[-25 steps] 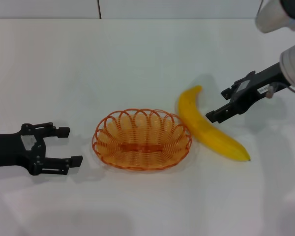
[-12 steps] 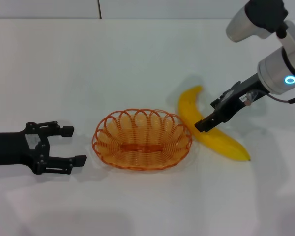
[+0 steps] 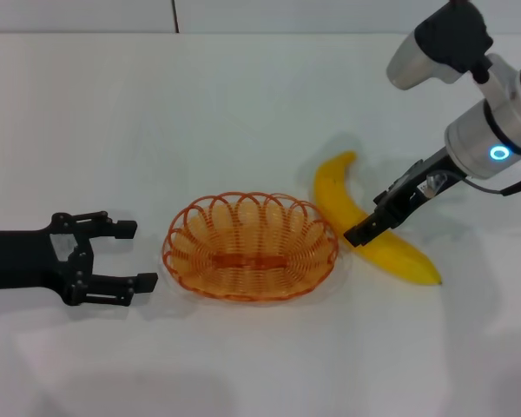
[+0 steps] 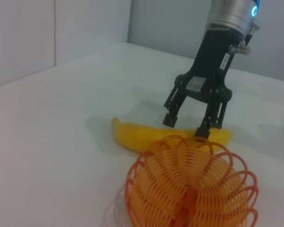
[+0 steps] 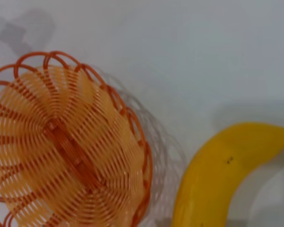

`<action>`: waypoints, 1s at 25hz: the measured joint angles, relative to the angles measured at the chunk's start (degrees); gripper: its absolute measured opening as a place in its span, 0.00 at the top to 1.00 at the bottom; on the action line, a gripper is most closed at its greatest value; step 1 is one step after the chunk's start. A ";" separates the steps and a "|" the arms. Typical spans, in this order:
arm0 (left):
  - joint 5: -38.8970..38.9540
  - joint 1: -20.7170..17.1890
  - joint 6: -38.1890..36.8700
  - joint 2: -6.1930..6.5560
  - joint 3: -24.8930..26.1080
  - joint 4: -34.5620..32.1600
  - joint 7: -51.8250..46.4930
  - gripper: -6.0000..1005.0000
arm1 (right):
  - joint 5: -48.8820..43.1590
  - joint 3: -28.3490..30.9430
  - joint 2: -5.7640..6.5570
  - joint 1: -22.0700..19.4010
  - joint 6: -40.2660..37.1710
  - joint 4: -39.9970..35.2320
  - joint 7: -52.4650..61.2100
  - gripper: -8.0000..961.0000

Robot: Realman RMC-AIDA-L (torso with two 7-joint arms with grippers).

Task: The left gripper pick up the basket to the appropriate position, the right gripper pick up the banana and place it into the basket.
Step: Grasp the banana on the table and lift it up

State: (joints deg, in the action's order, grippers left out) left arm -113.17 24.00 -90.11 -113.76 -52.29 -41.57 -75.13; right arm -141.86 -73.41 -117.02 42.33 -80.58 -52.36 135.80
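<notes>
The orange wire basket [image 3: 250, 248] sits empty on the white table, mid-front. The yellow banana [image 3: 391, 252] lies on the table just right of it. My right gripper [image 3: 363, 232] is open and low over the banana's middle. In the left wrist view its fingers [image 4: 171, 118] stand on either side of the banana [image 4: 137, 136], just behind the basket [image 4: 191, 189]. My left gripper [image 3: 137, 254] is open just above the table left of the basket, a small gap from its rim. The right wrist view shows the basket [image 5: 66, 146] and the banana [image 5: 217, 175] from above.
The white table [image 3: 243, 104] ends at a pale wall along the back. The right arm's silver-grey housing [image 3: 495, 130] hangs over the back right.
My right gripper has moved down and left onto the banana's middle. My left gripper has crept right, closer to the basket. Basket and banana have not moved.
</notes>
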 joint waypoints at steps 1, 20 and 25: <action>0.01 0.00 0.00 0.00 0.00 0.00 0.03 0.10 | -0.01 -0.15 0.01 0.12 0.19 0.32 0.05 0.07; 0.06 0.52 0.03 -0.14 0.00 -0.01 0.07 0.10 | 0.56 -1.56 -0.05 1.92 1.18 4.18 0.22 0.07; 0.06 0.52 0.03 -0.14 0.00 0.00 0.07 0.10 | 0.67 -1.56 -0.06 2.00 1.25 4.43 -0.01 0.18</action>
State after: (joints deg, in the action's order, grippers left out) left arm -113.11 24.52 -90.08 -113.90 -52.30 -41.57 -75.06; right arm -141.19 -74.97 -117.07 44.33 -79.33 -47.94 135.79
